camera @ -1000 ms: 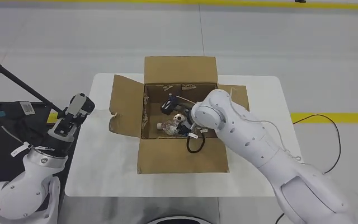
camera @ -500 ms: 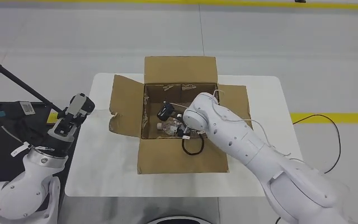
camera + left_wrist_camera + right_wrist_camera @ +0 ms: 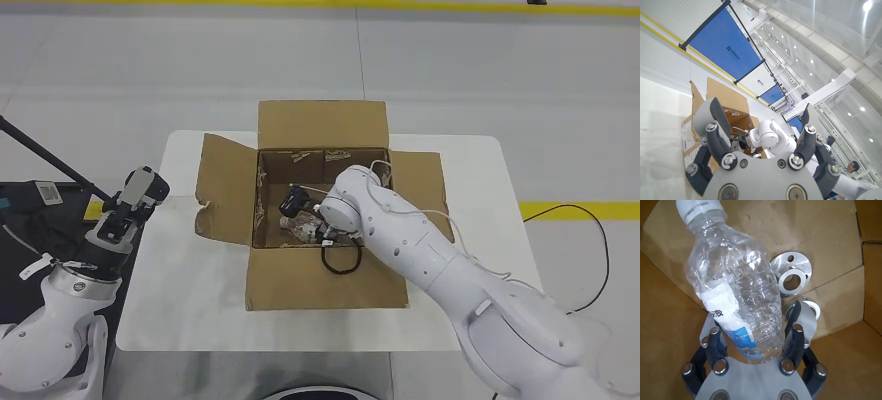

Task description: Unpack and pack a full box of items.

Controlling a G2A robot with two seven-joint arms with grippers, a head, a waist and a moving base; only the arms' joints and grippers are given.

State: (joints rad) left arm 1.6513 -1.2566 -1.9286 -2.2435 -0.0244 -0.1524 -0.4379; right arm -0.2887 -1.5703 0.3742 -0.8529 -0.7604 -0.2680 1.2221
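Observation:
An open cardboard box stands mid-table on a white mat. My right gripper is down inside it, open, with its fingers on either side of a clear crumpled plastic bottle with a white cap and a white-and-blue label. One finger sits close beside the bottle; the other is hidden behind it. In the top view the bottle lies near the box's front left, under the right gripper. My left gripper is open and empty, raised off the table's left edge.
Two shiny metal flange rings lie on the box floor beside the bottle. The box flaps are folded outward on all sides. Bare white mat lies left of and in front of the box.
My right arm has pushed leftward and lower into the box, bringing its gripper over the bottle. The left arm has stayed still.

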